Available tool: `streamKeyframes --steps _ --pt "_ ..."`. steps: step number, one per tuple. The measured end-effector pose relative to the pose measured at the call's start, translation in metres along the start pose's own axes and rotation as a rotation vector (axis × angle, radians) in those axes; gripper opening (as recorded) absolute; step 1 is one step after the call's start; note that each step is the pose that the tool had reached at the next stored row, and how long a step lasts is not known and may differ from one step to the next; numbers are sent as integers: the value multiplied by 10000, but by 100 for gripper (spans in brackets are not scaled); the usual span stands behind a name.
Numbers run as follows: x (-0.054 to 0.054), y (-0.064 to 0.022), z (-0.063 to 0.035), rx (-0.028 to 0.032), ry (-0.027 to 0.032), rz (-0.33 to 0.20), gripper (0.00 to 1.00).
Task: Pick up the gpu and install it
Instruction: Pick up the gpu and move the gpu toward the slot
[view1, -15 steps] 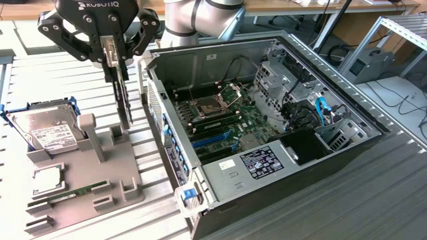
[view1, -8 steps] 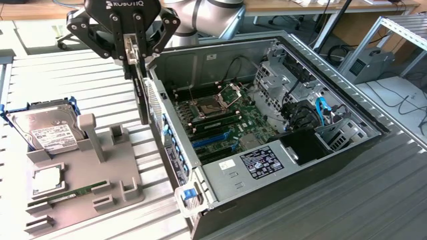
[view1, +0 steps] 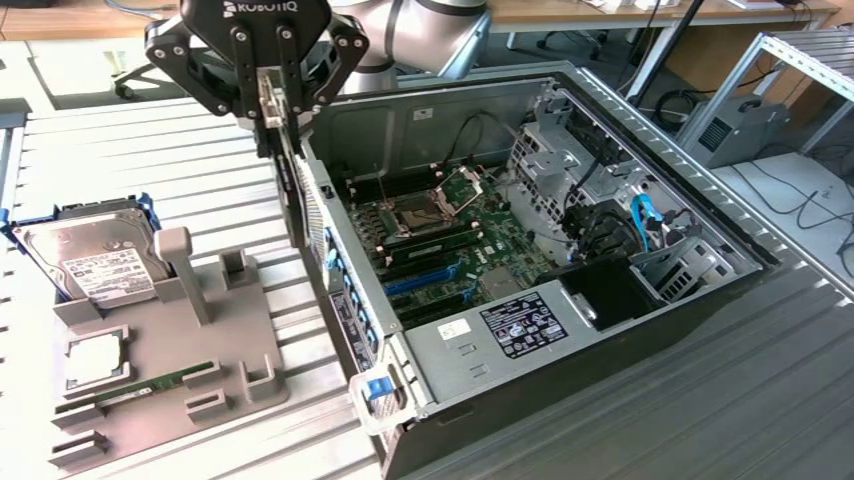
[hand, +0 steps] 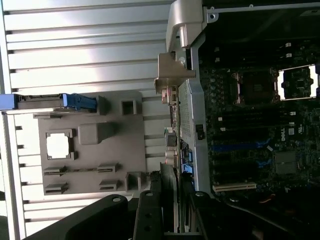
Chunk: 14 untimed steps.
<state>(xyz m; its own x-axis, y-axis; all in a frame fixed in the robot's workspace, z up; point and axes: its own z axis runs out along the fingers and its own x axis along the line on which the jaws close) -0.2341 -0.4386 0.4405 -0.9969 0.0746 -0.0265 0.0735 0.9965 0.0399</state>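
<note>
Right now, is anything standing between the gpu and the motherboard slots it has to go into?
The claw holds the gpu edge-on beside the case's rear wall; that wall appears to stand between card and slots. Over the slots nothing visible blocks.

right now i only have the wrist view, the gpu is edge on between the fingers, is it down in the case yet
observer: no, in the exterior view the gpu hangs upright from the gripper, its lower end by the rear wall of the case, clear of the motherboard
operator: whats in the blue caddy
observer: a hard drive, on its edge, white label facing sideways, at the exterior view's left
</note>
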Motion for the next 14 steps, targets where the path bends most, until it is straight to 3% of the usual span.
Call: streamKeyframes --steps 14 --pt "-119 9 4 0 0 -1 27"
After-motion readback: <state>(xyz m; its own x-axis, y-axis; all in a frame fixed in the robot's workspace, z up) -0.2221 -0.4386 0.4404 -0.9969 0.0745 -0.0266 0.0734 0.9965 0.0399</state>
